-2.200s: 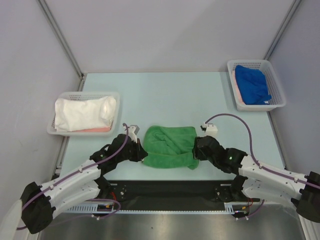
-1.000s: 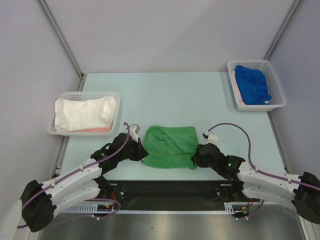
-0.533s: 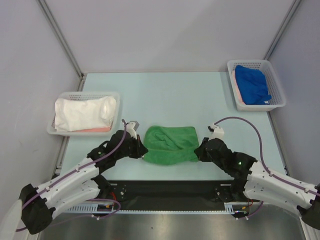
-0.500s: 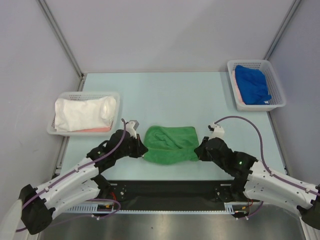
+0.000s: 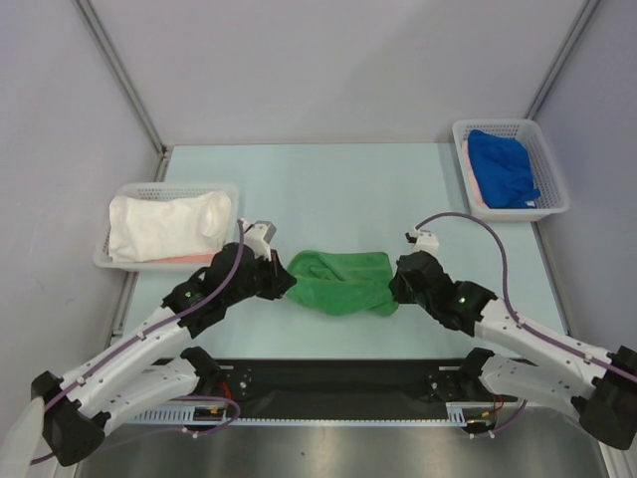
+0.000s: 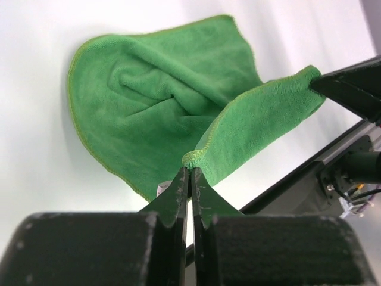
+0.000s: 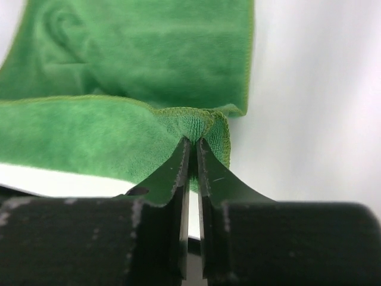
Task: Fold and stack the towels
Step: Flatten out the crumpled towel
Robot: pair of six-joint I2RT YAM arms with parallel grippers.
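Observation:
A green towel (image 5: 341,282) lies at the near middle of the table, its near edge lifted off the surface. My left gripper (image 5: 286,283) is shut on the towel's near left corner (image 6: 191,158). My right gripper (image 5: 395,290) is shut on the near right corner (image 7: 193,132). Between the two grips the hem hangs in a raised band (image 6: 262,122), while the rest of the green towel (image 7: 143,53) stays on the table. A white towel (image 5: 164,225) fills the left basket over a pink one (image 5: 189,259). A blue towel (image 5: 503,167) lies in the right basket, over a pink towel (image 5: 476,184).
A white perforated basket (image 5: 227,191) stands at the table's left edge and another (image 5: 549,169) at the far right corner. Grey walls close in the table on three sides. The black rail (image 5: 338,373) with the arm bases runs along the near edge.
Both grippers have risen and moved away from the near edge with the towel's near corners, lifting that edge and drawing the towel into a narrower band. The right gripper closed during the last second.

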